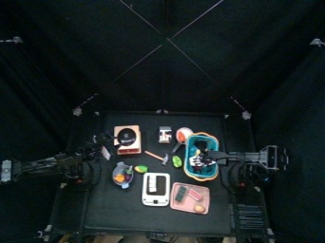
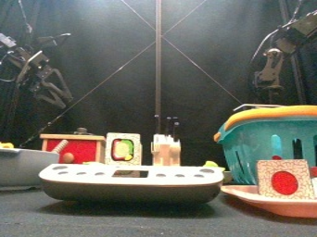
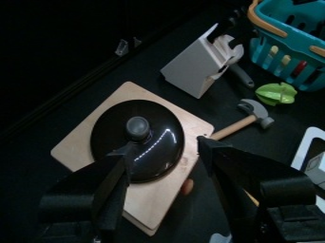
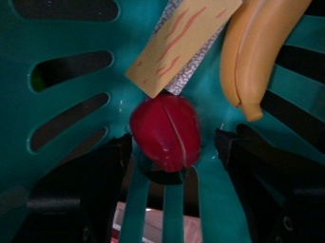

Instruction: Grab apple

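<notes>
Red and glossy, the apple (image 4: pixel 166 131) lies on the slatted floor of the teal basket (image 1: pixel 203 158) near the table's right edge, beside a banana (image 4: pixel 258 52) and a flat orange-streaked packet (image 4: pixel 191 43). The right gripper (image 4: pixel 165 195) hangs over the apple, jaws spread wide to either side of it, gripping nothing. Toward the table's left edge, the left gripper (image 3: pixel 172 176) hovers with jaws wide apart over a black pan lid (image 3: pixel 143 140) on a wooden box (image 3: pixel 95 152).
</notes>
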Controlling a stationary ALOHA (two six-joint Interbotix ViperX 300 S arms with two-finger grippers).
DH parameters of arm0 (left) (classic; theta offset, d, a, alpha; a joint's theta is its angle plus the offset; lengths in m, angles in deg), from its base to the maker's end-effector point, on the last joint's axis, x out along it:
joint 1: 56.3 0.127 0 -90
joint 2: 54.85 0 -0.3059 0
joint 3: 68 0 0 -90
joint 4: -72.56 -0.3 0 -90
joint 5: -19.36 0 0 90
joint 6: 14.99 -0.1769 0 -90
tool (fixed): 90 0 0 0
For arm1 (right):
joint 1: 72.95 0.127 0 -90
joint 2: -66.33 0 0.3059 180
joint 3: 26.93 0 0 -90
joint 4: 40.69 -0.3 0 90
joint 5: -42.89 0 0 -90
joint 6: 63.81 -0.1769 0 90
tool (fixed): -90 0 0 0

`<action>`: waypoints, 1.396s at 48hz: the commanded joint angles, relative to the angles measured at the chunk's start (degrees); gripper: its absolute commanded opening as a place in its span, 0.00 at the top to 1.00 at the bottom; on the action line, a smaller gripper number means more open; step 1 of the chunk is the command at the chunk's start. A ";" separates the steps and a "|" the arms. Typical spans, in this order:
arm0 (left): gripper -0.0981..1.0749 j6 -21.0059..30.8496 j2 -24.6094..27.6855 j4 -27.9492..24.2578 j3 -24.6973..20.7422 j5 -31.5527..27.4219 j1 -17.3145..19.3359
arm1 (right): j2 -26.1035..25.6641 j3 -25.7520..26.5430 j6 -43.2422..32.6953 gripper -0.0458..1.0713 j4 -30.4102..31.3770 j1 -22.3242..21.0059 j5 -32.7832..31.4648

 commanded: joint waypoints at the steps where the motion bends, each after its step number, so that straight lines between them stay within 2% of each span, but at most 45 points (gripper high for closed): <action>1: 0.15 -0.09 0.09 -0.26 -0.79 0.18 -0.09 | 0.00 0.35 0.00 0.07 0.09 0.09 0.26; 19: 0.15 -0.09 0.09 -0.26 -0.79 0.18 -0.09 | 2.46 0.88 -0.09 0.08 0.09 -0.26 0.70; 42: 0.15 -0.09 0.09 -0.26 -0.79 0.09 -0.09 | 2.81 1.58 -0.09 0.09 -0.53 -0.26 1.32; 59: 0.15 -0.09 0.09 -0.26 -0.79 0.09 -0.09 | 2.99 1.58 -0.09 0.27 -0.35 -0.26 1.23; 67: 0.15 -0.09 0.09 -0.26 -0.79 0.09 -0.09 | 2.55 2.20 -0.09 0.29 -0.26 -0.26 1.23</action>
